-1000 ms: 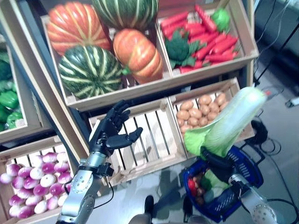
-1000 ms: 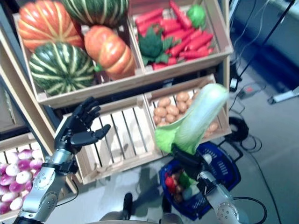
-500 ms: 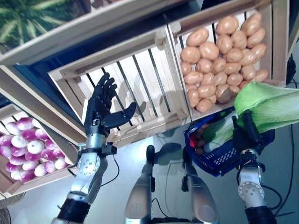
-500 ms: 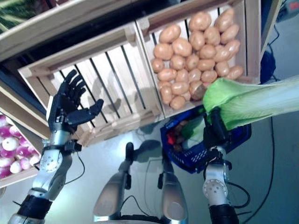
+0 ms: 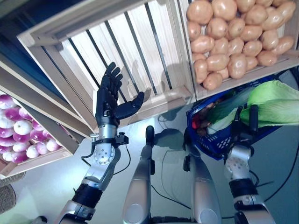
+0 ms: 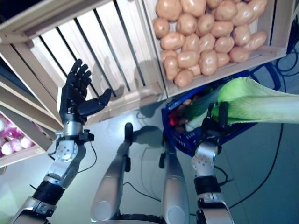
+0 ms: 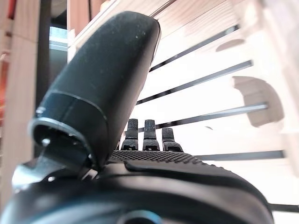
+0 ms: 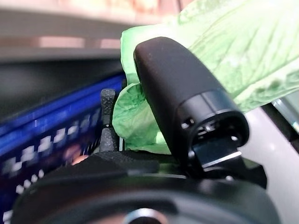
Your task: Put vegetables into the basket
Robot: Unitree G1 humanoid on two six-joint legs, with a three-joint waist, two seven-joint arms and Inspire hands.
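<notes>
My right hand (image 5: 246, 125) is shut on a large pale green cabbage (image 5: 275, 100). It holds the cabbage tilted low over the blue basket (image 5: 219, 140), and the pale stalk end reaches out past the basket's rim. In the right wrist view the thumb (image 8: 182, 98) presses on the cabbage leaves (image 8: 224, 51), with the basket's blue wall (image 8: 42, 135) beyond. Green vegetables (image 5: 226, 106) and a small red one (image 5: 196, 125) lie in the basket. My left hand (image 5: 110, 100) is open and empty, raised with straight fingers in front of an empty slatted crate (image 5: 135, 46).
The wooden stand's lower crates stand right behind the basket and my hands. A full crate (image 5: 280, 65) overhangs the basket's far side. Another crate (image 5: 28, 161) sits low to the left. Grey floor lies in front.
The camera has tilted down. The cabbage has swung from upright to lying low over the basket. My left hand stays open before the empty crate.
</notes>
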